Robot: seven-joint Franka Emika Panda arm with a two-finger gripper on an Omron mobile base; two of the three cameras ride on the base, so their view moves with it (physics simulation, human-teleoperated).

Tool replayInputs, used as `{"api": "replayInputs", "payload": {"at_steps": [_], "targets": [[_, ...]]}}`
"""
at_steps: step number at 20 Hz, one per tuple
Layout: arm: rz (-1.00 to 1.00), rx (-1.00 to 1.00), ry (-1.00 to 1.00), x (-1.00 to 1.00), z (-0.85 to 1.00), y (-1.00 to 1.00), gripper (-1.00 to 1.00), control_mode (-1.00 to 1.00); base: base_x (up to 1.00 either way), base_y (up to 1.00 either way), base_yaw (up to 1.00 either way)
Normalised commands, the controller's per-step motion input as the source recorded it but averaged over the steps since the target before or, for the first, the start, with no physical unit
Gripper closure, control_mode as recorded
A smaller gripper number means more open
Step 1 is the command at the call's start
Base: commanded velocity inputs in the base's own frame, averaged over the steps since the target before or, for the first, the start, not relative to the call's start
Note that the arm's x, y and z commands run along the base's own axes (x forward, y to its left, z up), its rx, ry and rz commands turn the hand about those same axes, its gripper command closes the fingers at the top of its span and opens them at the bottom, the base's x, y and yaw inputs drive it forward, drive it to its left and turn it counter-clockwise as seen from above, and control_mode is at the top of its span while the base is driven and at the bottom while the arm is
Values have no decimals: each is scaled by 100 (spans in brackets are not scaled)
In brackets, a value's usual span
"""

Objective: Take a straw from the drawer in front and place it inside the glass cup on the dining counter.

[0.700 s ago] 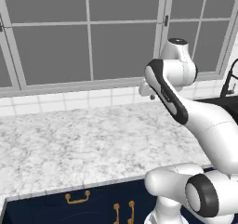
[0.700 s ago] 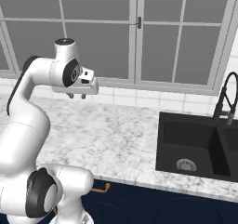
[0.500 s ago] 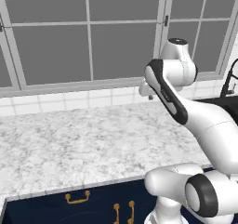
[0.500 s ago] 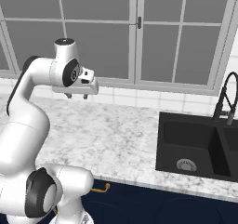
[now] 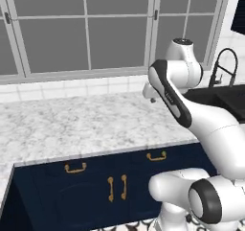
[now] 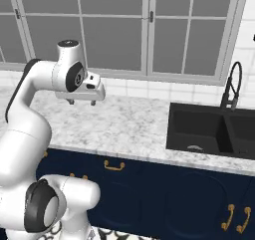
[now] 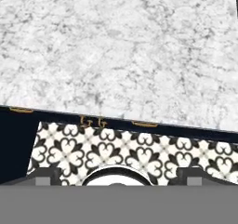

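A: Where's the pincer (image 6: pixel 80 103)?
B: Up over the marble worktop (image 6: pixel 129 127), pointing straight down, clear of the surface. Fingers spread wide, nothing between them. The hand view shows the two dark tips far apart at the bottom edge.
A: Left base view?
B: The arm hides most of the pincer (image 5: pixel 152 98); just a bit of the hand pokes out past the forearm, above the worktop (image 5: pixel 72 124).
A: The drawer?
B: Navy fronts with brass handles run under the worktop edge. One front with a small horizontal brass pull (image 5: pixel 75 167) sits left of the arm's base, another pull (image 5: pixel 156 155) further right, both shut. I cannot tell which is the task's drawer. Below them is a cabinet door pair with vertical brass handles (image 5: pixel 117 187).
A: Hand view?
B: Marble worktop (image 7: pixel 116 51) on top, a navy strip with brass handles below it, then black-and-white patterned floor tile (image 7: pixel 116 153).
A: Anything else?
B: Black sink (image 6: pixel 211 130) with a black tap (image 6: pixel 232 84) to the arm's right. Window (image 6: pixel 129 30) behind.
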Motion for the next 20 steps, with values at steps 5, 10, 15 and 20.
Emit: {"api": "replayInputs", "payload": {"at_steps": [5, 10, 15, 20], "targets": [[0, 0, 0, 0, 0, 0, -100, 100, -3, -80, 45], [0, 0, 0, 0, 0, 0, -100, 100, 0, -68, 60], [0, 0, 0, 0, 0, 0, -100, 100, 0, -64, 61], [0, 0, 0, 0, 0, 0, -100, 100, 0, -64, 48]]}}
